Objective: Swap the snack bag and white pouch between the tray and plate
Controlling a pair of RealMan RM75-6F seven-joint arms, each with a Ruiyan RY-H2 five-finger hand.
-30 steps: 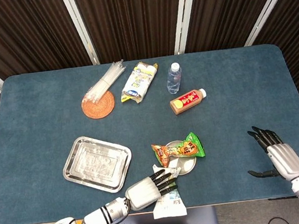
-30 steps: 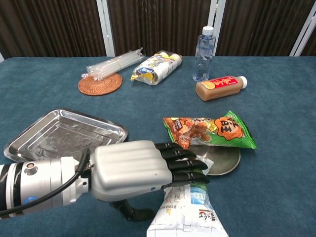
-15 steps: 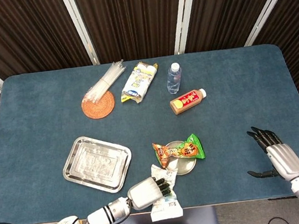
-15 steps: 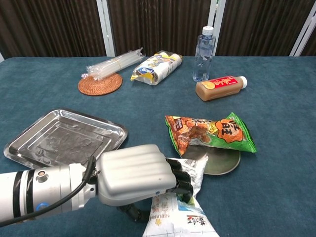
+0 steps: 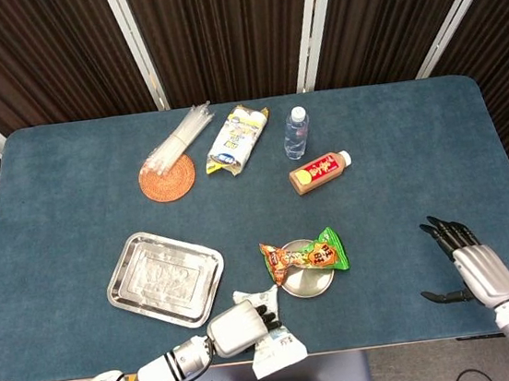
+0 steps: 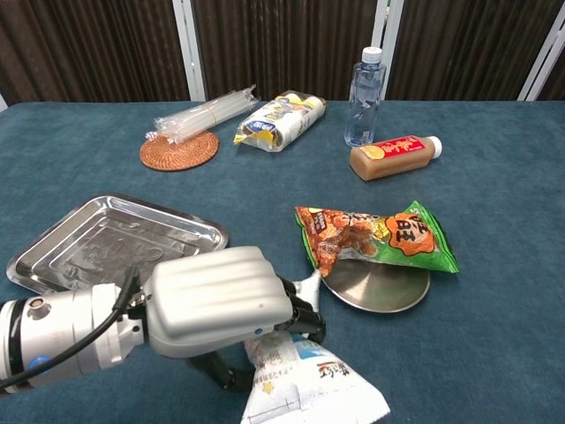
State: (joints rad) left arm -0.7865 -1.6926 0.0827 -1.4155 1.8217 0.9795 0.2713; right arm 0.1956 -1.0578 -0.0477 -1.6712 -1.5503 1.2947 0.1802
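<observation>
Since the earlier frames the left robot hand (image 6: 216, 300) has shifted slightly left from the plate (image 6: 380, 287) toward the tray, taking the white pouch (image 6: 305, 384) with it, so the pouch now lies clear of the plate, between it and the tray (image 6: 106, 243). That hand is knuckles-up with its fingers curled tight over the pouch's upper end, forearm reaching in low from the left. The snack bag (image 5: 304, 256) rests across the plate's far rim, while the right robot hand (image 5: 468, 262) hovers well apart at the right edge, fingers spread and holding nothing.
</observation>
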